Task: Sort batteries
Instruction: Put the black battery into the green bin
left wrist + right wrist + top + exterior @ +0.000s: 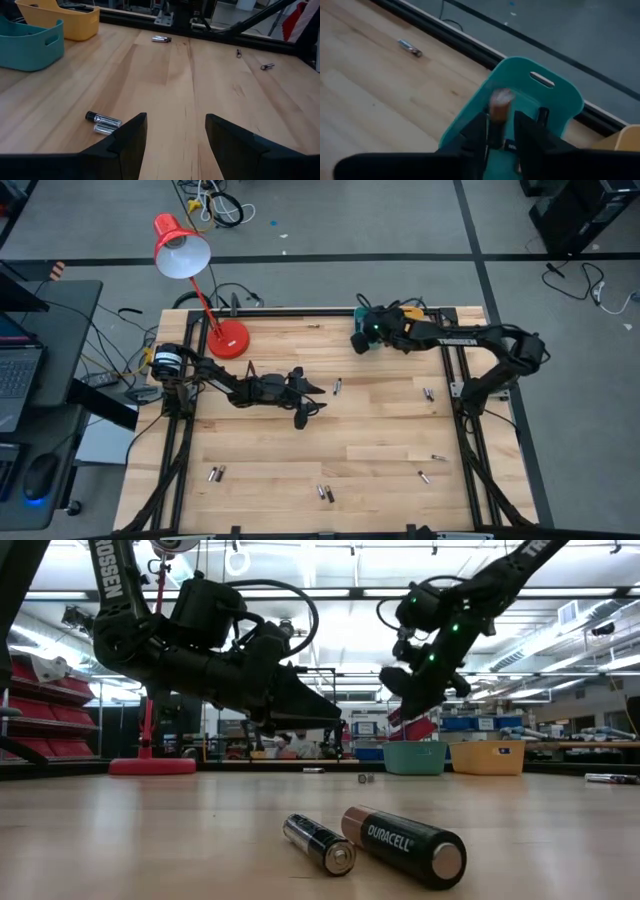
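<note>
Two dark arms with black looping cables, white TROSSEN lettering, and green lights on the right gripper [361, 338].

Left gripper [312, 402]: over the middle of the wooden table [380, 470], fingers apart.
Right gripper [358, 340]: at the far edge, above the teal bin [364, 330].
Batteries [325, 493]: scattered singly and in pairs.
Red lamp [182, 248]: far left corner.

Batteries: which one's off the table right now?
The battery between the right pincer's fingers, over the teal bin. All other visible loose ones lie on the table.
</note>
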Tool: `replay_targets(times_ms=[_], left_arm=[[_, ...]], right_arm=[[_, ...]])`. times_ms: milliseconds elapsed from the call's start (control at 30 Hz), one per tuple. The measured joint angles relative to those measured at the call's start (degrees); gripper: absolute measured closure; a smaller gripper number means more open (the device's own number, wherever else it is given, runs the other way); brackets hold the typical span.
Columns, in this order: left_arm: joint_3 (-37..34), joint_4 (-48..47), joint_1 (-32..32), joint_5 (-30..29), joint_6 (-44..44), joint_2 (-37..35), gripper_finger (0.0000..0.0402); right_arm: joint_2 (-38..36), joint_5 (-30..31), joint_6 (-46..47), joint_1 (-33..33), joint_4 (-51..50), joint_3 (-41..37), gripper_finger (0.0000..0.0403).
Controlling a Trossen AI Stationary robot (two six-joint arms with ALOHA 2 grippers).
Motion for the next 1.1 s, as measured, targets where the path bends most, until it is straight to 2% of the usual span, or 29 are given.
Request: replay_targets(times_ms=[200,500,667,733,867,1100], left_arm=[[0.0,-0.6,-1.0,0.3,0.1,-0.5,0.0184],[0.0,-8.0,-3.2,0.2,0.3,-6.1,0.0184],[0.0,-20.7,-6.6,-1.1,-0.1,-13.3,0.0184],[0.0,-26.6,-8.4,-3.5,-1.8,-16.7,0.0184],[0.0,-35.4,-13.8,-8.2,-5.5,-22.6,0.0184],[0.0,-51.1,-25.1,-25.5,-13.8,-28.7,0.0184]], right_arm=[[0.3,3.9,0.4,0.0,0.6,0.0,0.028],[0.0,4.3,-0.2,3.5,1.7,0.0,0.0277],[-0.4,4.3,0.3,8.9,1.4,0.0,0.0278],[-0.6,4.6,0.5,11.5,1.9,0.0,0.0278],[-1.0,9.7,2.8,18.0,3.4,0.0,0.0278],[-1.0,14.6,2.8,27.6,8.2,0.0,0.0278]])
